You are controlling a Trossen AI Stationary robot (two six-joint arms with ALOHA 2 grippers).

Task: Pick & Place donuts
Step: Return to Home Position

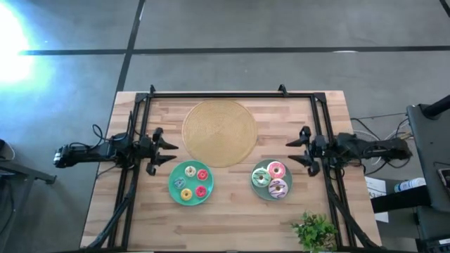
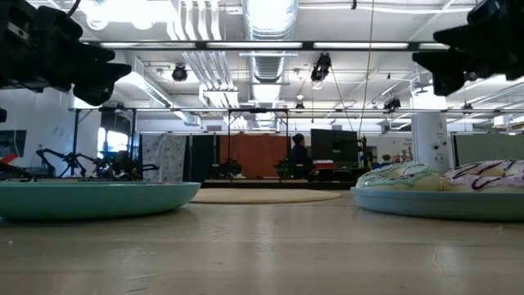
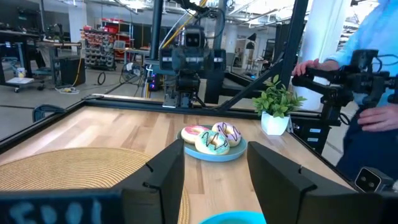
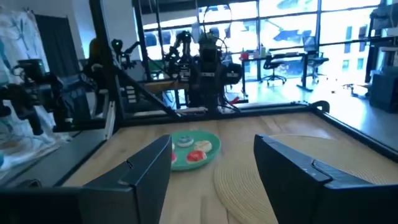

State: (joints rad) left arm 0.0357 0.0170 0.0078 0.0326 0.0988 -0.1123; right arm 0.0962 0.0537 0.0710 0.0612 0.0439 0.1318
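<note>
Holding donuts: L plate, R plate

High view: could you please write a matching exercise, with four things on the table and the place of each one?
Things:
1. woven disc
2. green plate
3. grey-green plate
4. potted plant

Places:
A. close to the right claw
B. at a corner of the table
C. middle of the table
D. close to the left claw

Pairs: 1-C, 2-D, 3-A, 4-B
</note>
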